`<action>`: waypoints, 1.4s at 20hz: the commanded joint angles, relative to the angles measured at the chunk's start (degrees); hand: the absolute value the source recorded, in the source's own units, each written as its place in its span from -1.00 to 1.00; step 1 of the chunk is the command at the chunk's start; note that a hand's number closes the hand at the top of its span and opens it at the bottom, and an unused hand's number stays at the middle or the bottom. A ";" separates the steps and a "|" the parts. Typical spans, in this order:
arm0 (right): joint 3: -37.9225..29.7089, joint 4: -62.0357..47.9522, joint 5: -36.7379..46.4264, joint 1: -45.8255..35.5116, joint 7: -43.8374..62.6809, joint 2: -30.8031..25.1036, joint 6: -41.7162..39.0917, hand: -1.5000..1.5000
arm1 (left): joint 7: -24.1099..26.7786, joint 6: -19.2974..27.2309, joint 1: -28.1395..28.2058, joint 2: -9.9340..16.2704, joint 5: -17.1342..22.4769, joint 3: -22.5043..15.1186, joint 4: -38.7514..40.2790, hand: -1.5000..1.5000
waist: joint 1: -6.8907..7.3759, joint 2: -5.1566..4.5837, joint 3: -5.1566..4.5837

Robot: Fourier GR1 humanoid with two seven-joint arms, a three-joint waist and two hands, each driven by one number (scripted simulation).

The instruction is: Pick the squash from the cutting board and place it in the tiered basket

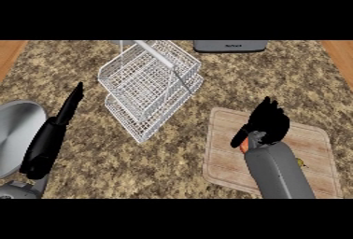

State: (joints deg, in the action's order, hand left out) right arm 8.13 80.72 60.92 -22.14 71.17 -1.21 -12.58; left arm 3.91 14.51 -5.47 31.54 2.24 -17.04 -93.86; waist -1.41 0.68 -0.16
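Speckled brown counter (103,168), wooden cutting board (314,154) at right, white wire tiered basket (148,88) up left of it, well apart. Right hand (267,123) low over board, fingers bunched downward, apparently closing for pickup. Squash (301,162) partly visible: orange piece under the right hand, nearer the wrist than the fingertips. Left hand (67,109) resting, fingers straight.

Speckled brown stone counter (103,158), wood strip at both far corners. Directly on it: a white wire tiered basket (148,86), well left of and beyond the right hand (269,122); a wooden cutting board (228,158) beneath that hand; a grey appliance (229,45) at the far edge, beyond the hand.
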 commanded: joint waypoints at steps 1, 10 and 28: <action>-0.90 3.94 0.60 1.22 14.03 1.15 -7.10 -1.00 | -0.34 0.85 -1.47 -1.67 -2.46 -1.46 0.71 0.00 | 0.01 -0.24 0.05; 0.16 7.73 3.02 6.55 13.90 1.18 -4.07 -1.00 | 1.67 -1.17 -1.23 -2.12 -1.77 0.92 2.54 0.00 | 1.10 -0.58 0.08; 3.72 3.44 3.77 8.23 4.64 1.20 4.14 1.00 | -3.48 -3.29 -1.31 -5.91 -5.83 1.60 -1.80 0.00 | 1.61 -0.64 0.16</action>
State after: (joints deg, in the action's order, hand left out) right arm 9.16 85.70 62.36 -13.05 67.05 -0.26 -8.71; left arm 2.23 11.50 -6.67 26.91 -2.20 -15.33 -94.51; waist 0.23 0.44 -0.29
